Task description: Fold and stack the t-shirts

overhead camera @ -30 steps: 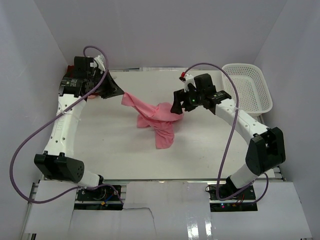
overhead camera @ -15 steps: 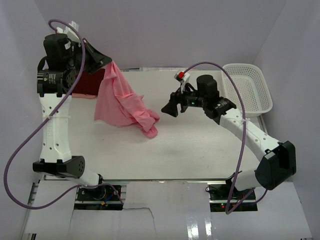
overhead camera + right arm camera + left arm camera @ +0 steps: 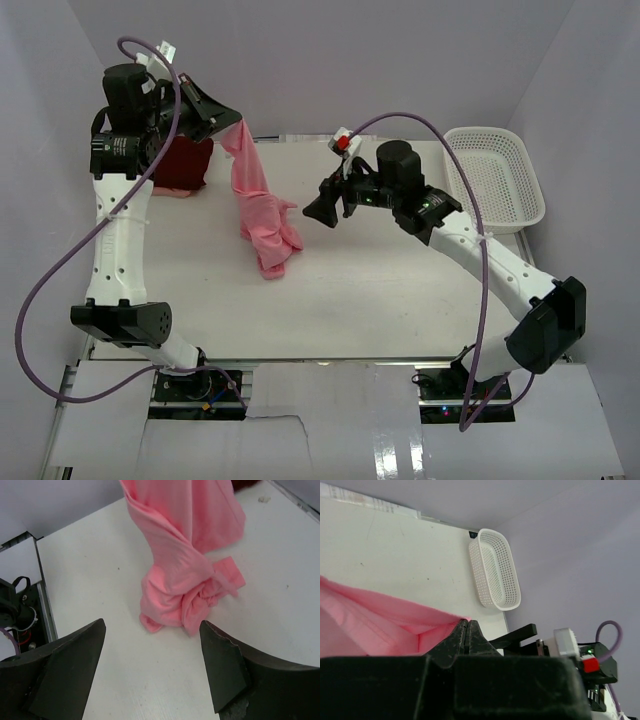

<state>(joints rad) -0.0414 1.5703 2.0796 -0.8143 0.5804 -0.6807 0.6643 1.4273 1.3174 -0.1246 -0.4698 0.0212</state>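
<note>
The salmon pink t-shirt hangs from my left gripper, which is shut on its top edge high above the table's back left. Its lower end is bunched on the table. It also shows in the left wrist view and the right wrist view. The dark maroon t-shirt lies folded at the back left, partly behind my left arm. My right gripper is open and empty, to the right of the hanging shirt; in its wrist view the jaws stand wide apart just short of the bunched end.
A white mesh basket stands at the table's back right; it also shows in the left wrist view. Purple cables loop off both arms. White walls close in the table on three sides.
My left gripper has lifted the pink shirt higher, then carried it a little right so it hangs long and narrow. My right gripper moved left toward the shirt.
</note>
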